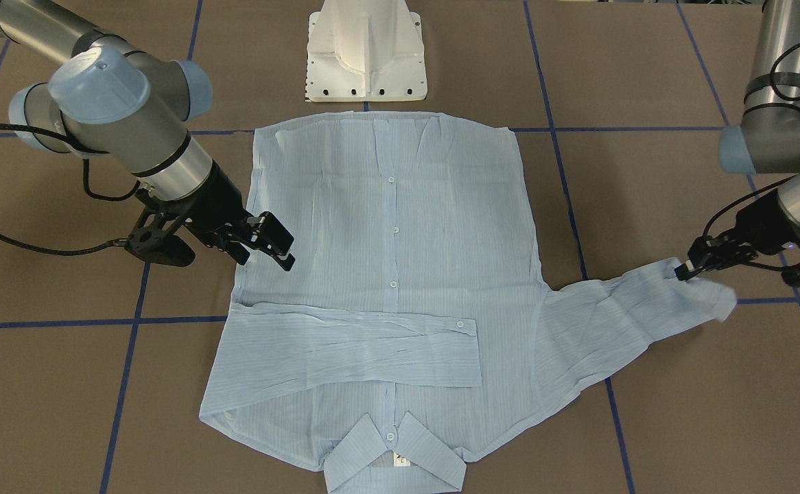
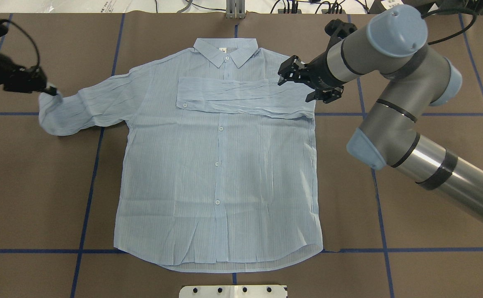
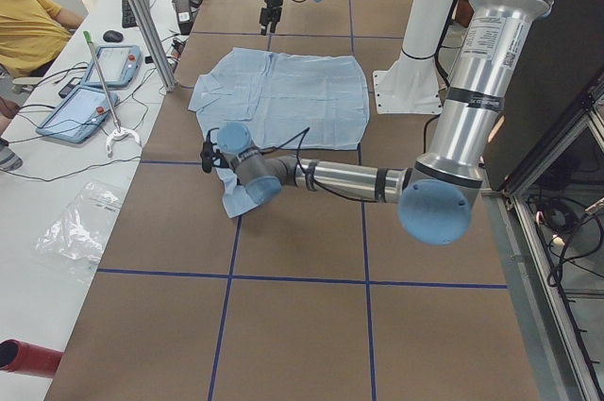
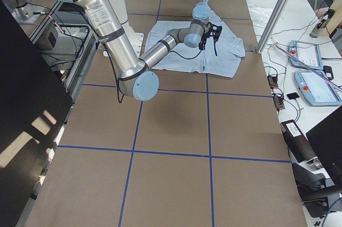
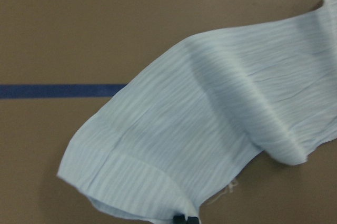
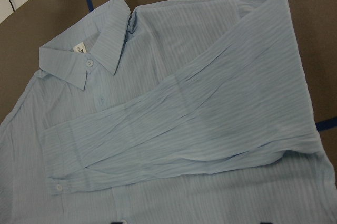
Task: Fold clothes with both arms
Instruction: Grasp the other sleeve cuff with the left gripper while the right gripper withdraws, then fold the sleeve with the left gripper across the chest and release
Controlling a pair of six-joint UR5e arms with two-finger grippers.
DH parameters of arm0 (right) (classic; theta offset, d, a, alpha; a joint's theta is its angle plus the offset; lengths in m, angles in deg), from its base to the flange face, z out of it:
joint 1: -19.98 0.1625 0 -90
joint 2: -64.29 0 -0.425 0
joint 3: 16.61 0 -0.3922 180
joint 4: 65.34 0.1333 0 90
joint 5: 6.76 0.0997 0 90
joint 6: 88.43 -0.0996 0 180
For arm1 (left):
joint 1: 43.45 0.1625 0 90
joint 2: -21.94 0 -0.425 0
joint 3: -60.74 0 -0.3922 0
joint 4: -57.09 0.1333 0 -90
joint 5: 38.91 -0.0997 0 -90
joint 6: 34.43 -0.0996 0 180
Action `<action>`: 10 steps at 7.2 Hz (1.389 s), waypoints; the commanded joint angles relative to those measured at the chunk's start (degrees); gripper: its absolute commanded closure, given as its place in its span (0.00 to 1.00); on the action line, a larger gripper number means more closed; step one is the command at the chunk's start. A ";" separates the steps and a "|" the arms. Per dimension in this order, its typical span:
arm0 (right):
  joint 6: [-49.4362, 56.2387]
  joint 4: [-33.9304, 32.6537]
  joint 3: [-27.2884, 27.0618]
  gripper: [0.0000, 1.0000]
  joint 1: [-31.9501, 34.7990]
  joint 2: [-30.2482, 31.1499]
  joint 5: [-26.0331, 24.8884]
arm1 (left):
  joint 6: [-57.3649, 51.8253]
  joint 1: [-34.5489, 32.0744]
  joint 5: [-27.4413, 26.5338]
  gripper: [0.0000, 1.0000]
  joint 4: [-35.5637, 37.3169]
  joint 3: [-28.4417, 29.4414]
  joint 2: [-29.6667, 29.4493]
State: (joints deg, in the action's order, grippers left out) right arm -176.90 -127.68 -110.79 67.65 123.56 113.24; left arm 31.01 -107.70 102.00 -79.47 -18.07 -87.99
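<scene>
- Your shirt (image 2: 220, 174) lies flat and face up on the brown table (image 2: 349, 207). It fills the middle of the overhead view, and its collar (image 2: 226, 51) is at the top of that view.
- The folded sleeve (image 2: 241, 97) lies across the chest, just under the collar. It hides the part of the button row beneath it.
- The long sleeve (image 2: 92, 105) sticks out toward the left side of the overhead view. It is wrinkly.
- The left gripper (image 2: 52, 91) is at the far end of the long sleeve. Its fingers are pinched together on the cloth near the cuff.
- In the left wrist view you only get a tiny black fingertip (image 5: 181, 219) at the bottom edge. The pinch itself is hard to see there.
- Most of the left arm is cut off at the left edge of the overhead view.
- The right gripper (image 2: 297, 85) hangs over the edge of the shirt, in the upper right of the overhead view. It is right where the folded sleeve starts.
- Its fingers are apart and hold nothing. They do not touch the cloth.
- The neck label (image 6: 79, 49) is too small to read.
- In both side views the far gripper is small but visible.
</scene>
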 commanded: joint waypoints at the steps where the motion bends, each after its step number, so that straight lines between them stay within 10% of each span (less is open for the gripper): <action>1: 6.34 -0.06 -1.89 0.10 6.61 5.39 7.06 | 20.95 10.93 -9.35 1.00 2.35 3.98 -18.65; 4: 12.34 0.03 -2.15 0.10 10.24 9.62 8.31 | 32.44 20.63 -21.35 1.00 2.35 15.73 -36.69; 8: 12.44 0.03 -2.24 0.01 11.48 11.39 7.88 | 33.70 26.80 -29.01 1.00 1.74 16.32 -38.95; 9: 12.44 0.03 -2.24 0.01 11.48 11.47 7.70 | 33.44 27.68 -30.25 0.40 1.56 16.23 -38.87; 10: 12.44 0.03 -2.24 0.01 11.39 11.56 7.53 | 33.35 27.95 -31.04 0.10 1.47 16.15 -39.04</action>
State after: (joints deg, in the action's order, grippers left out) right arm -164.46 -127.65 -113.02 79.08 135.01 120.98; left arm 64.49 -80.44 72.21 -77.85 -1.84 -126.88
